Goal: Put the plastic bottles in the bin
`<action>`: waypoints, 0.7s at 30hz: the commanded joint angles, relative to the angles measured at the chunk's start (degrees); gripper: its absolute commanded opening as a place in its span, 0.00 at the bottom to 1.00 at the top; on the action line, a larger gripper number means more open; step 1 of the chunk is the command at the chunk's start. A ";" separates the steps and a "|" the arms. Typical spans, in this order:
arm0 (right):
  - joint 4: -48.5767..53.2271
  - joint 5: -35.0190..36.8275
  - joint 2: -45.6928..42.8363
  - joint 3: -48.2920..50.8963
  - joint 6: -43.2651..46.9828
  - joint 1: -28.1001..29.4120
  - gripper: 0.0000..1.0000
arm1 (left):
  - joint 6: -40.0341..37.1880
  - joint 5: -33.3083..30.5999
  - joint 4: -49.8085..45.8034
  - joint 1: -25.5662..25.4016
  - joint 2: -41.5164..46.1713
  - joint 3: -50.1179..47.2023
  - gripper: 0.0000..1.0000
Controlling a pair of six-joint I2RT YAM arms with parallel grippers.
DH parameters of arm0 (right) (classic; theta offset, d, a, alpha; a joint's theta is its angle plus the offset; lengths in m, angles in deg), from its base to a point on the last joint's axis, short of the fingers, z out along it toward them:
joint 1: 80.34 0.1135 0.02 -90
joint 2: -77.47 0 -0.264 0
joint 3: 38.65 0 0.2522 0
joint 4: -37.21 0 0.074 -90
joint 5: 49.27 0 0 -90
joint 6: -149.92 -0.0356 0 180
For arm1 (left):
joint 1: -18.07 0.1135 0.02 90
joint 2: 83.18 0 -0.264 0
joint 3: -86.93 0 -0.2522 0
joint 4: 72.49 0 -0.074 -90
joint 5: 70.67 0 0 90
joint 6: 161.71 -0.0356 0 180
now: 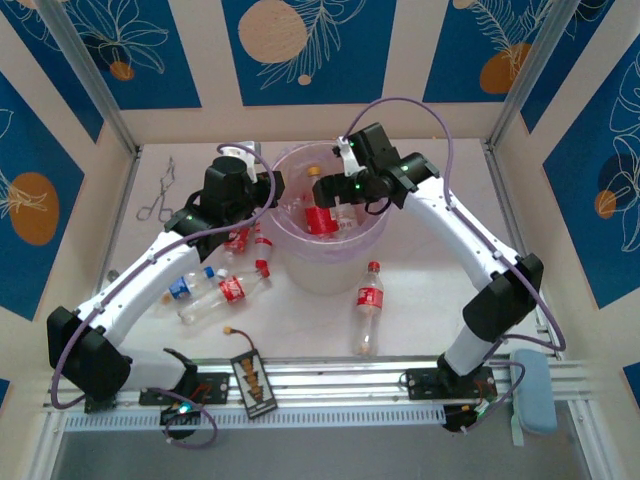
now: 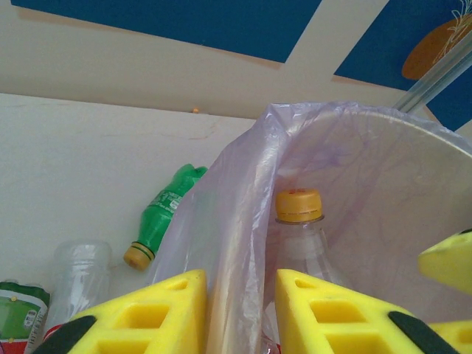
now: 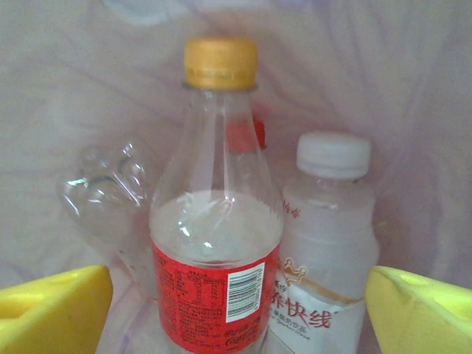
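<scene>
The bin (image 1: 372, 240) stands mid-table, lined with a pale bag. My left gripper (image 1: 264, 196) sits at its left rim, its yellow fingers (image 2: 140, 313) shut astride the bin's rim and bag (image 2: 236, 221). My right gripper (image 1: 346, 196) hangs inside the bin, open. Between its wide-apart fingers (image 3: 55, 306) stands a red-labelled, yellow-capped bottle (image 3: 214, 243), apart from both pads, with a white-capped bottle (image 3: 328, 243) beside it and a crushed clear one (image 3: 103, 195) behind. On the table lie red-labelled bottles (image 1: 368, 305) (image 1: 228, 292), a blue-labelled one (image 1: 185, 287) and a green one (image 2: 166, 214).
Metal forceps (image 1: 158, 195) lie at the far left. A black card (image 1: 252, 378) rests near the front rail. Two more red-labelled bottles (image 1: 250, 245) lie under my left arm beside the bin. A clear bottle (image 2: 77, 276) lies left of the bin.
</scene>
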State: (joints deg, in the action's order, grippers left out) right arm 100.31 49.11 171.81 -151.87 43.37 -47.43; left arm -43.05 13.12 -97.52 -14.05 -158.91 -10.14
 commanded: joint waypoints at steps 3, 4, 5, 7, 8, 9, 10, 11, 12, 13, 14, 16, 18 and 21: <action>3.13 3.40 0.57 -2.93 1.12 1.15 0.85 | -0.90 1.08 -6.64 -0.05 -1.47 -1.14 0.31; 3.13 3.39 1.31 -3.10 1.02 1.42 0.84 | -0.90 1.08 -6.63 -0.06 -1.38 -1.12 0.31; 3.13 3.31 2.11 -3.31 1.03 1.75 0.82 | -0.98 1.03 -6.68 -0.09 -1.42 -1.14 0.31; 3.24 2.98 3.91 -4.02 1.00 2.32 0.76 | -0.98 0.95 -6.87 -0.11 -1.30 -0.97 0.31; 3.01 2.79 4.70 -4.16 1.11 2.66 0.73 | -1.00 0.93 -6.84 -0.07 -1.34 -0.92 0.31; 2.78 2.48 5.74 -4.32 1.14 2.99 0.71 | -0.98 0.94 -6.86 -0.02 -1.35 -0.95 0.31; 2.78 2.43 6.53 -4.57 1.15 3.25 0.68 | -1.02 0.95 -6.92 -0.01 -1.36 -0.85 0.31; 2.53 2.51 7.45 -4.63 1.19 3.60 0.65 | -1.01 0.94 -6.87 -0.08 -1.44 -0.82 0.31; 2.10 2.68 8.31 -4.40 1.18 3.89 0.63 | -1.01 0.95 -6.92 -0.02 -1.40 -0.75 0.31; 1.60 2.71 9.07 -4.06 1.20 4.01 0.62 | -1.02 0.94 -6.89 -0.05 -1.41 -0.79 0.31; 1.12 2.78 9.80 -3.54 1.04 4.10 0.61 | -0.91 1.06 -6.89 -0.03 -1.36 -0.68 0.31; 0.35 3.12 11.08 -2.25 0.49 4.18 0.59 | -0.94 1.12 -6.93 -0.06 -1.37 -0.59 0.31; -0.58 3.03 11.37 -0.73 -0.18 4.27 0.58 | -0.94 1.12 -6.97 -0.13 -1.30 -0.60 0.31; -0.98 1.87 10.37 -0.29 -0.67 4.57 0.58 | -1.10 1.03 -7.39 -0.11 -1.18 -0.47 0.31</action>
State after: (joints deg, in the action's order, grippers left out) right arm 99.70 51.80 181.02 -154.52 43.98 -43.36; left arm -43.05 13.09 -97.52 -14.05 -158.91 -10.06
